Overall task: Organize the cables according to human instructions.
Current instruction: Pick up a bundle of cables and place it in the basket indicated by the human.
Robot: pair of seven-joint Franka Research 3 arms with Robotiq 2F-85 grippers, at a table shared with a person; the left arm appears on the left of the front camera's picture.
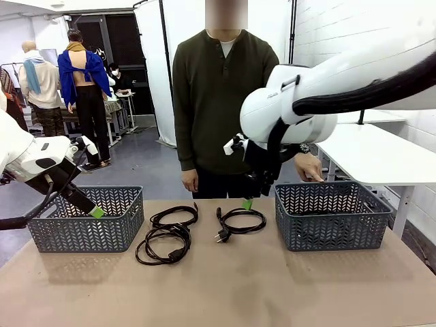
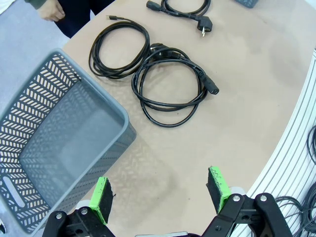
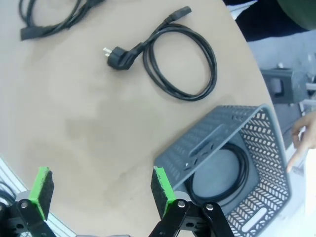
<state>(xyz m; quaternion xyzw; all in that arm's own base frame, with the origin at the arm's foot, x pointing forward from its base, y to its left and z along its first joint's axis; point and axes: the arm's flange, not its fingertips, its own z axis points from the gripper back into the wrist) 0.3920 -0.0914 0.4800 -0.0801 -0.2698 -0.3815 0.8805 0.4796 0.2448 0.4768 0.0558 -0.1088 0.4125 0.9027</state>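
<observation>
Three black cables lie coiled on the table between two baskets: one (image 1: 174,216) at the back left, one (image 1: 163,245) in front of it, one (image 1: 240,221) to the right with its plug out. In the right wrist view a fourth cable (image 3: 217,173) lies inside the right basket (image 3: 256,148). The human (image 1: 216,95) stands at the far side, with a hand (image 1: 310,167) over the right basket (image 1: 332,214). My left gripper (image 2: 159,191) hangs open beside the left basket (image 2: 64,148), holding nothing. My right gripper (image 3: 102,186) is open above the table, between the right cable (image 3: 180,61) and the right basket.
The left basket (image 1: 85,219) holds nothing that I can see. A white table (image 1: 381,153) stands to the right beyond my table. Bare tabletop (image 1: 225,293) stretches in front of the cables.
</observation>
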